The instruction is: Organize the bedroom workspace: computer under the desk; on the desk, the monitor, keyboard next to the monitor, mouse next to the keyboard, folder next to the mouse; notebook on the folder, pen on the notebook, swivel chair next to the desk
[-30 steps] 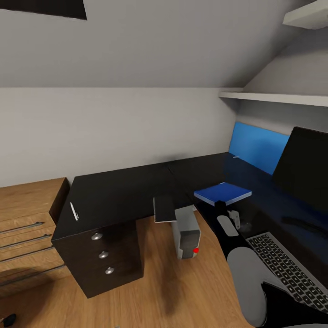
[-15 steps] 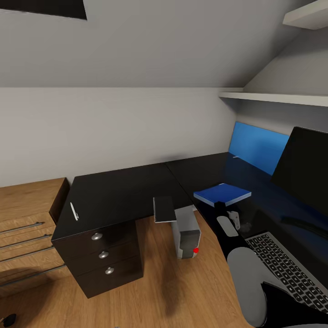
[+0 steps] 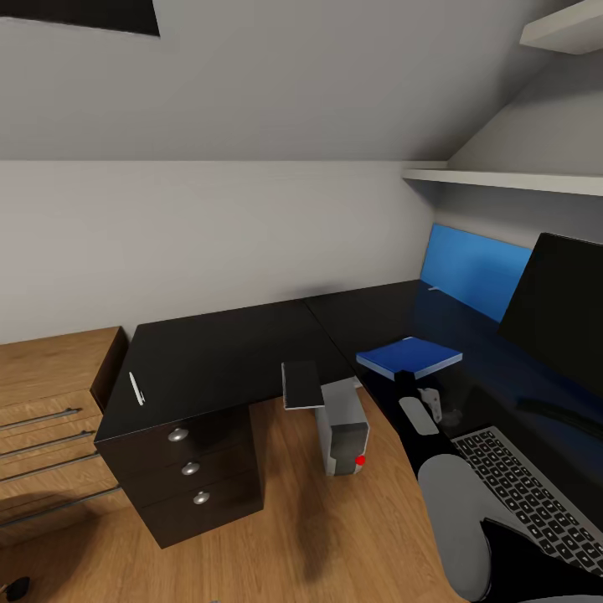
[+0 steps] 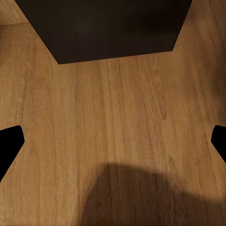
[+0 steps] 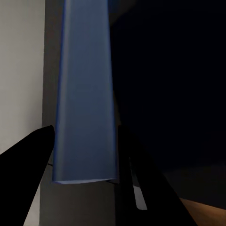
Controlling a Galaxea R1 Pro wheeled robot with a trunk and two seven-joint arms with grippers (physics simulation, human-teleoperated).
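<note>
Judging from how things lie, the job is partly done. The monitor point(image 3: 559, 311) stands along the tabletop's point(image 3: 218, 352) right-hand back edge, and the keyboard point(image 3: 523, 494) lies before it near the front edge. The blue folder point(image 3: 410, 355) lies flat on the right wing, close to the inner corner where the two wings meet. The computer point(image 3: 343, 429) stands on the floor point(image 3: 285, 519) at that inner bend, hard by the tabletop's edge; whether it is properly beneath, I cannot tell.

What seems left is the stacking. The notebook point(image 3: 301, 383) sits at the front edge by the inner bend, apparently hanging partly over it and well apart from the folder. The pen point(image 3: 136, 389) lies near the far left end of the left wing, above the drawers point(image 3: 191, 467). Both would need carrying to the folder, notebook first. The task's other items I cannot judge from here.

The right tool point(image 3: 408, 381) is at the folder's near edge. In the right wrist view its two fingers point(image 5: 28, 165) stand apart with the folder's blue between them, but I cannot tell whether they press it or merely flank it. The left tool point(image 4: 113, 141) hangs above bare floor before the drawer unit, spread wide and holding nothing.
</note>
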